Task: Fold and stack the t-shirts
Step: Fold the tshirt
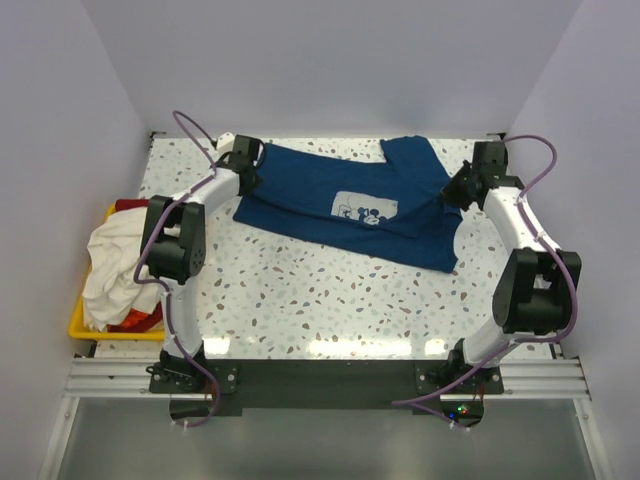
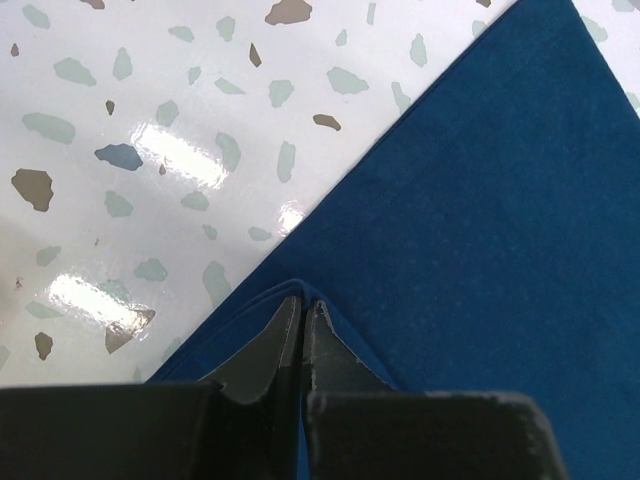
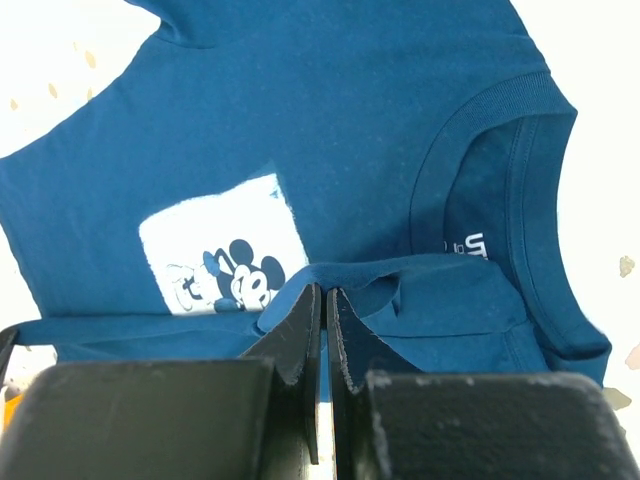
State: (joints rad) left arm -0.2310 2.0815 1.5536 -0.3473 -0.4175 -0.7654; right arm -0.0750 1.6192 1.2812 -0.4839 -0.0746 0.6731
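The navy t-shirt (image 1: 330, 205) with the white cartoon-mouse print (image 1: 363, 208) lies across the far half of the table, partly folded. My left gripper (image 1: 248, 160) is shut on the shirt's far left edge; in the left wrist view the gripper (image 2: 302, 303) pinches a fold of navy cloth (image 2: 480, 200). My right gripper (image 1: 462, 185) is shut on the shirt's right side near the sleeve; in the right wrist view the gripper (image 3: 322, 292) pinches a raised fold by the collar (image 3: 500, 130), with the print (image 3: 225, 250) beyond. A cream-white shirt (image 1: 115, 260) and a red one (image 1: 135, 320) lie in the bin.
A yellow plastic bin (image 1: 85, 325) stands on the table at its left edge with the other shirts heaped in it. White walls close in the table at the back and sides. The speckled tabletop (image 1: 330, 295) shows in front of the navy shirt.
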